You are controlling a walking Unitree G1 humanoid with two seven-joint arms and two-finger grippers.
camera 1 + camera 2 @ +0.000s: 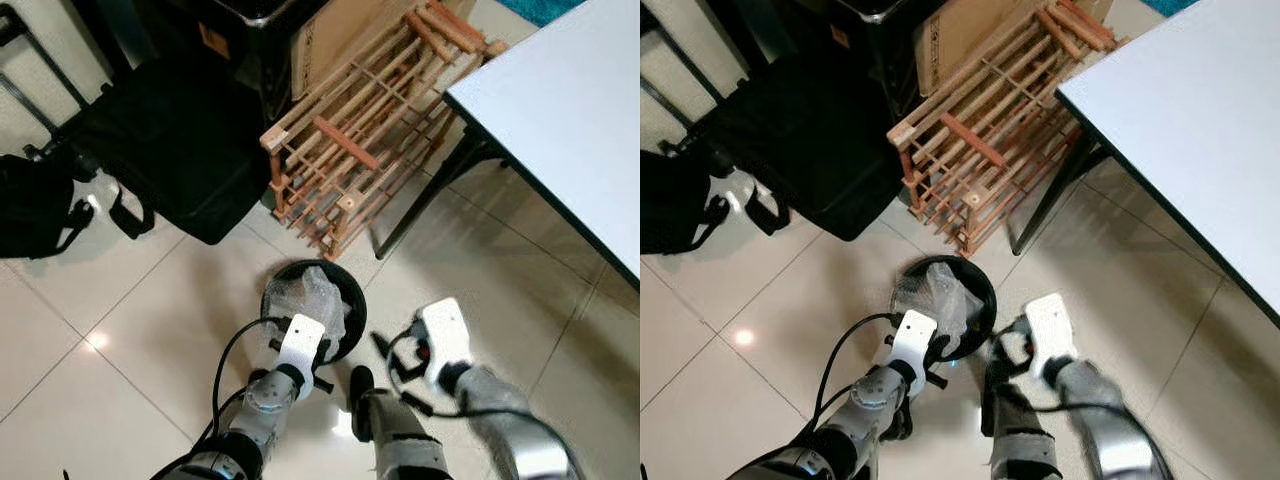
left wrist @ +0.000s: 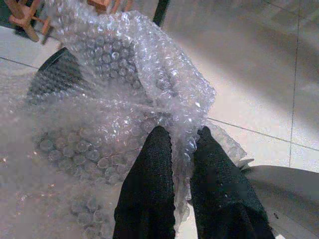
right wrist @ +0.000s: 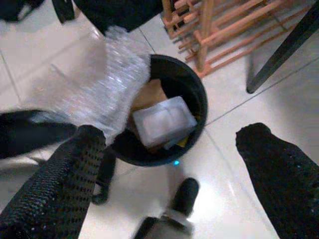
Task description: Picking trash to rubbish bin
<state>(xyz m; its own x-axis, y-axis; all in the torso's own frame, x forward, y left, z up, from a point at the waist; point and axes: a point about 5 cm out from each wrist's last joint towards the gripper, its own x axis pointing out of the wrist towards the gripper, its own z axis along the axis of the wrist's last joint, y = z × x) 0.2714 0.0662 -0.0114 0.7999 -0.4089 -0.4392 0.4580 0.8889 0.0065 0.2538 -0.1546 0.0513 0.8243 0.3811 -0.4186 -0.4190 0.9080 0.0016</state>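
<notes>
Head view: the left gripper (image 1: 312, 345) holds bubble wrap (image 1: 315, 295) over the black bin (image 1: 350, 290), at 12 o'clock from the robot's feet.
Left wrist: fingers (image 2: 149, 174) pinched on the wrap's edge.
Right wrist: the right gripper (image 3: 169, 164) is spread wide, empty; bin already holds a white packet (image 3: 162, 119).
Risk: light wrap may drape over the rim and slide onto the floor.

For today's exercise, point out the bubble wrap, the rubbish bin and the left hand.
bubble wrap (image 2: 124, 89), left wrist view, its bubbled middle.
rubbish bin (image 3: 192, 87), right wrist view, its black rim.
left hand (image 2: 182, 149), left wrist view, between fingertips.
</notes>
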